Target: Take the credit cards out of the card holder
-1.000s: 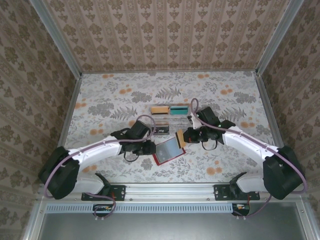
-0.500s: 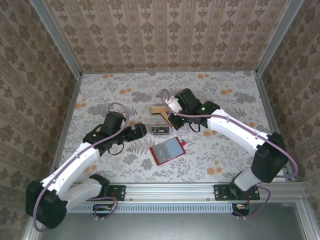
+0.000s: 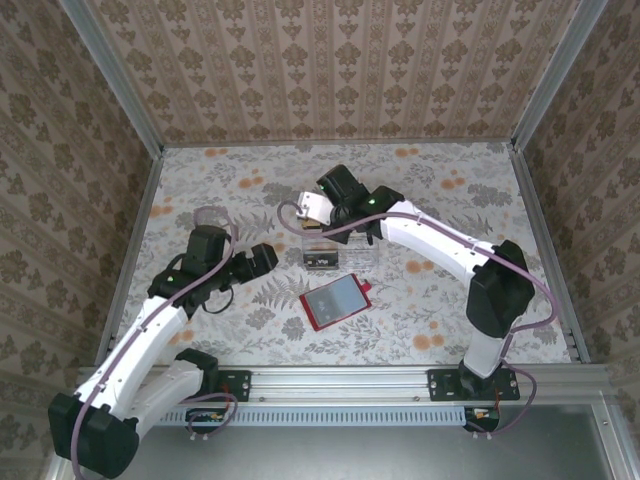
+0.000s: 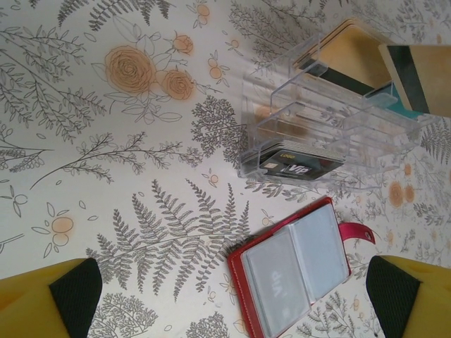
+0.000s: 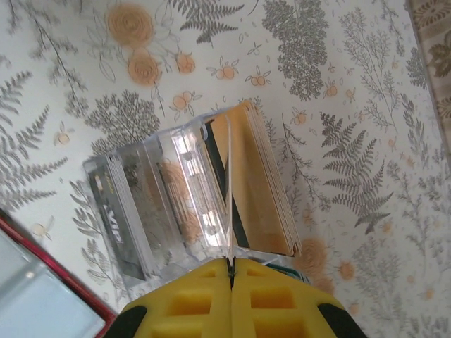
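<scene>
Two arms reach over the floral table (image 3: 220, 190): we see the left gripper (image 3: 265, 258) with jaws wide apart, left of the clear tray (image 5: 176, 204). The right gripper (image 5: 231, 266) has its fingers pressed together above that tray's far end. We find the red card holder (image 3: 335, 302) lying open just near of the tray.

We see white arm links (image 3: 150, 328) with black joints (image 3: 207, 250), lilac cables (image 3: 210, 209), and yellow pincer fingers (image 4: 35, 306) with black pads (image 4: 74, 290).
</scene>
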{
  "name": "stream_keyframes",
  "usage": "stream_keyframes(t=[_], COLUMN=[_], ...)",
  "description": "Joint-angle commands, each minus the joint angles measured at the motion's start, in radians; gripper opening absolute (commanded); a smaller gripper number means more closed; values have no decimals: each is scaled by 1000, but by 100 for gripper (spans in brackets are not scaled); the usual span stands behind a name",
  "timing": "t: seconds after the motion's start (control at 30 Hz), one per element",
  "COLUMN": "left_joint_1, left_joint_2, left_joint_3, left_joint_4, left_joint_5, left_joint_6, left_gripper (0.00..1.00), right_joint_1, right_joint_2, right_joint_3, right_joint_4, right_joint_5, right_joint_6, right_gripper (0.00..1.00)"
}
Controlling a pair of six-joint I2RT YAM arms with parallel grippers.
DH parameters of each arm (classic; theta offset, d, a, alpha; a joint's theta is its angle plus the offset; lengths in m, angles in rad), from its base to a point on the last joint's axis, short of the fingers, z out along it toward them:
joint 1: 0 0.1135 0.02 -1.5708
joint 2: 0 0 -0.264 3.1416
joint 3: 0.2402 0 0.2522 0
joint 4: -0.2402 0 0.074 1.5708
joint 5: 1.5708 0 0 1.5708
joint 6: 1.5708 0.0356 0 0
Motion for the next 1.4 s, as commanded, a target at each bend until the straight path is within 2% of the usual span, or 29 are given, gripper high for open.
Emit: stream_keyframes(t=[0.0, 0.3, 0.97, 1.0, 1.07, 1.27, 1.37], left_joint_1=[12, 17, 36, 36, 37, 39, 40], left_joint_2=[-12, -12, -30, -34, -39, -45, -45], left_joint_3=[-22, -34, -52, -54, -60, -66, -66], left_joint_4=[-13, -5, -16, -16, -16, -13, -12], left_joint_5=[3, 0, 16, 17, 16, 18, 19], left_joint_6=[-9, -20, -17, -19, -22, -26, -26], left_gripper=[100, 100, 100, 100, 100, 100, 100], right_joint_1=[5, 5, 1, -1, -1, -1, 0], right_joint_2=[23, 81, 160, 162, 163, 168, 170], right_joint_3=[27, 38, 47, 46, 46, 47, 42], right_joint_4=[-5, 50, 61, 61, 69, 99, 132], right_joint_5=[59, 82, 85, 87, 102, 136, 175], right_joint_6=[-138, -202, -212, -210, -204, -187, -181], right_gripper=[0, 0, 0, 2, 16, 30, 32])
